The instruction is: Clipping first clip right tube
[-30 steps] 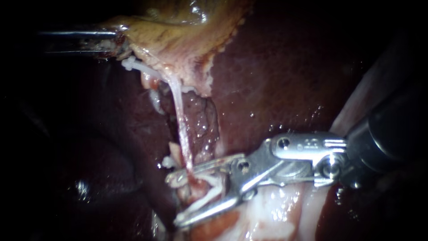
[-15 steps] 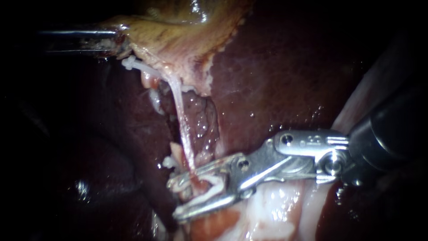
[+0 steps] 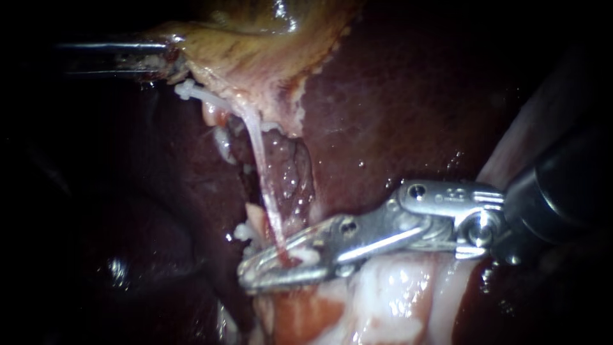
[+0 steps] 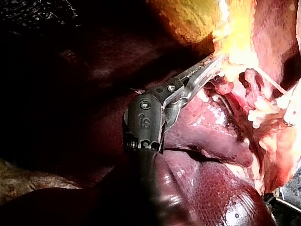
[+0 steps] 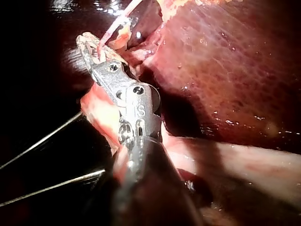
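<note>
Two jaws of my right instrument (image 3: 249,275) are pressing almost fully together on the tube (image 3: 258,153), gripping it from both sides at its end farthest from the gallbladder (image 3: 255,57). Only a sliver of gap is showing, with a pale bit of what I am taking for the clip (image 3: 305,255) inside. My left instrument (image 3: 169,61) is clamping the gallbladder's edge, jaws closed on that tissue, and the tube is stretching taut away from the gallbladder. I am judging the squeeze as nearly complete. Trouble is lying in that tension: the tube is thin, so any sideways drag while I am squeezing could tear it or pull it off the gallbladder. Closing unevenly could leave the clip crooked or only partly across, or catching the liver (image 3: 396,96) beside the gallbladder.
</note>
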Action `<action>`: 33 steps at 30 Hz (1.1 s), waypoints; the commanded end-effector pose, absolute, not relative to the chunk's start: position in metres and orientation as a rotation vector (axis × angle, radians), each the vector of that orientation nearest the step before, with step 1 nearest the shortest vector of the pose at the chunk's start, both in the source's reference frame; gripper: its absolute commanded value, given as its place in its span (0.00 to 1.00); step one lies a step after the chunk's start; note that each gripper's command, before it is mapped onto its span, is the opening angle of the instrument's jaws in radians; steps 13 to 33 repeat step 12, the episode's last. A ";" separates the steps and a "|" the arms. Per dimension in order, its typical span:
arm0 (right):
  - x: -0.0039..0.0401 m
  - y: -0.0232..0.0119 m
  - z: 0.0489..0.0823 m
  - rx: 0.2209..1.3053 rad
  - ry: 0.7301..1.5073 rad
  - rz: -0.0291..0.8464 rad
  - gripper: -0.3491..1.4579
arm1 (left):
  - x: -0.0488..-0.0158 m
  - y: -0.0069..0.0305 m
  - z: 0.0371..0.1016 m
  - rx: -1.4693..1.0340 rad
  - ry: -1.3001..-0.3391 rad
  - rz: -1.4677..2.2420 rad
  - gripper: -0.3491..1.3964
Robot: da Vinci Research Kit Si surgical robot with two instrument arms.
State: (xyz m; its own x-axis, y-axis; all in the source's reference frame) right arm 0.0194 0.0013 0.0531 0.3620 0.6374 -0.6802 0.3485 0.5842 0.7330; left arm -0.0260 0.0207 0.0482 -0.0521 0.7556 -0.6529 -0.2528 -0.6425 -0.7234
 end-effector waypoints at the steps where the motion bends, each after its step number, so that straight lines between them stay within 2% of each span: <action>1: 0.0194 0.0015 0.0531 0.992 1.236 0.227 0.00 | -0.0260 0.0208 0.0482 -1.504 -0.554 1.782 0.00; 33: 0.0193 0.0017 0.0534 1.003 1.227 0.240 0.00 | -0.0260 0.0208 0.0484 -1.504 -0.554 1.782 0.00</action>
